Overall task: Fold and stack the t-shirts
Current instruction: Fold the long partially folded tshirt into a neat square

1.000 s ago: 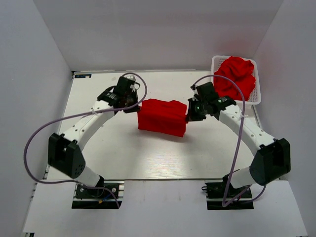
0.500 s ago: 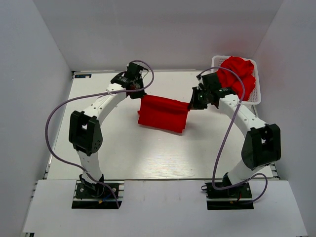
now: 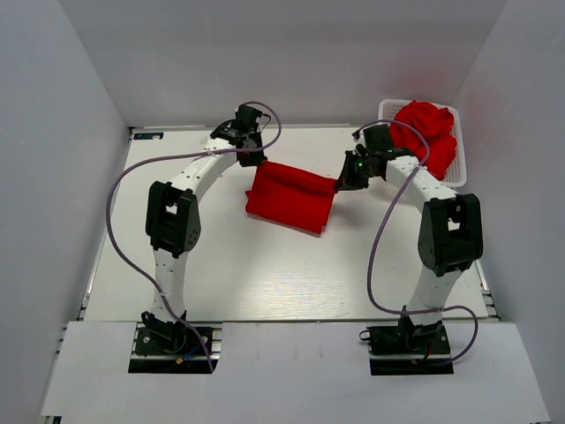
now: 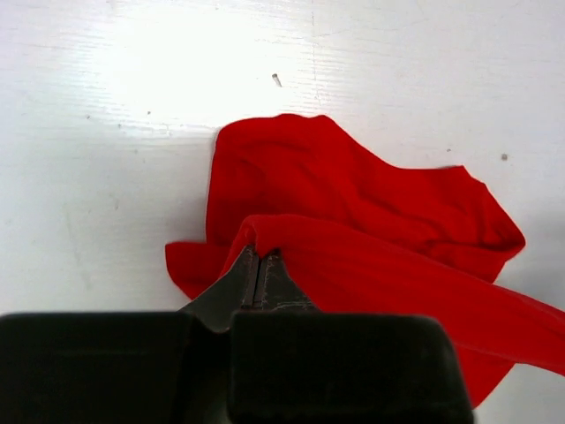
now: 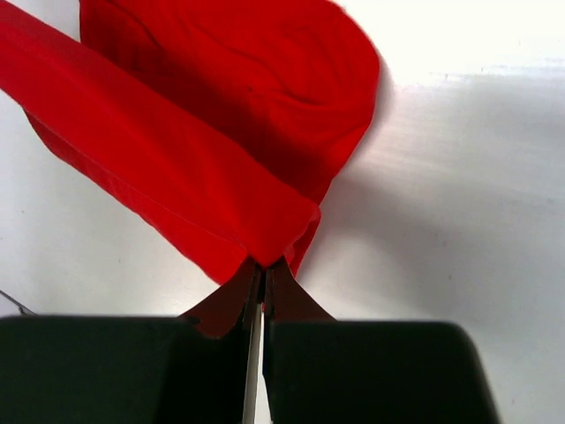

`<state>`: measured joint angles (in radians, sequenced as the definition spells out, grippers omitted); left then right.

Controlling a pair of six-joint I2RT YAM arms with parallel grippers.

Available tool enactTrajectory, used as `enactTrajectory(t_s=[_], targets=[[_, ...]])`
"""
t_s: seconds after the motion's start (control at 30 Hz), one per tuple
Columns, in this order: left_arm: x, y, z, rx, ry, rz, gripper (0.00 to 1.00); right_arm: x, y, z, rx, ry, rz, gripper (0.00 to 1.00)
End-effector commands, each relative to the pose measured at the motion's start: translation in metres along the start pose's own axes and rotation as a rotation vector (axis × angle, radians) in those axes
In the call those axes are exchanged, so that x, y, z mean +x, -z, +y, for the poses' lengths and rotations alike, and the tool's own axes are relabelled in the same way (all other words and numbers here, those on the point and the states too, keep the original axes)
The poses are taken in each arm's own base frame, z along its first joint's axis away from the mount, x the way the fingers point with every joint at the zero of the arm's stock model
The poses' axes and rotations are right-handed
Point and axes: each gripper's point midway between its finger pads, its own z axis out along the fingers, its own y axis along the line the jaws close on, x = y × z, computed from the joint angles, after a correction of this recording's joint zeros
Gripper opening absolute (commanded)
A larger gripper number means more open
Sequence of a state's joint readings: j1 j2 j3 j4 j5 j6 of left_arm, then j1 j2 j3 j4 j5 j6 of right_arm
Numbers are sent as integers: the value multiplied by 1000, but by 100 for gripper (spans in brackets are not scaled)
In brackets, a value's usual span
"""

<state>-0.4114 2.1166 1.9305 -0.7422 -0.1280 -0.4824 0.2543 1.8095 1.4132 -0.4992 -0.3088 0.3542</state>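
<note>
A red t-shirt hangs stretched between my two grippers over the far middle of the table, its lower part on the surface. My left gripper is shut on the shirt's far left corner; in the left wrist view its jaws pinch a fold of the cloth. My right gripper is shut on the far right corner; in the right wrist view the jaws pinch the edge of the cloth. More red t-shirts lie heaped at the back right.
The heap lies in a white lattice basket at the table's far right corner. The white table is walled by white panels on three sides. Purple cables loop from both arms.
Both grippers have moved toward the far edge with the shirt's top edge, and both arms have stretched out. The shirt has been drawn flatter and further back.
</note>
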Motion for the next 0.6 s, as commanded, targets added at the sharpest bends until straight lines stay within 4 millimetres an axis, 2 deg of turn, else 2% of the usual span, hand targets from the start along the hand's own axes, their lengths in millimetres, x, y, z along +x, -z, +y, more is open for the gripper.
enactTrajectory(t_s=[0.0,0.07,0.1,0.13,0.17,0.2,0.23,0.27,0.3,0.33,0.37,0.4,0.43,0.47,0.5,0.53,0.57], targets=[[-31,-4,14,-9,18,-70,0,-22,-13,-10,-19,19,-23,0],[-37,-18,13,-2,26,-79,0,-33,-19,-13,-26,21,-32,0],[-37,-23,13,-3,26,-76,0,-34,-36,-18,-40,34,-21,0],[-49,-25,13,3,46,-104,0,-51,-37,-15,-53,43,-54,0],[-48,-39,20,-10,53,-93,15,-50,-47,-17,-73,42,-33,28],[-50,-44,18,-9,53,-96,37,-61,-54,-20,-66,31,-43,49],[-65,-41,19,6,66,-118,74,-77,-51,-16,-66,42,-74,86],[-63,-48,24,0,71,-100,100,-80,-58,-22,-54,35,-70,90],[-71,-45,28,8,82,-111,100,-90,-57,-25,-18,33,-81,90],[-75,-45,23,31,82,-124,100,-105,-49,-19,-20,55,-115,90],[-83,-42,25,44,81,-149,100,-112,-45,-17,-16,73,-127,90],[-77,-43,24,63,66,-134,100,-115,-37,-12,-19,86,-141,90],[-80,-34,21,80,55,-145,100,-118,-33,-10,-20,100,-157,90],[-76,-31,19,101,42,-135,100,-109,-35,-13,-15,99,-139,90],[-74,-30,18,117,8,-139,100,-113,-22,-7,-20,112,-166,90],[-56,-35,23,110,-8,-93,100,-110,-19,-5,-22,113,-167,90],[-52,-31,19,145,-33,-86,100,-97,-20,-9,-27,109,-147,90]])
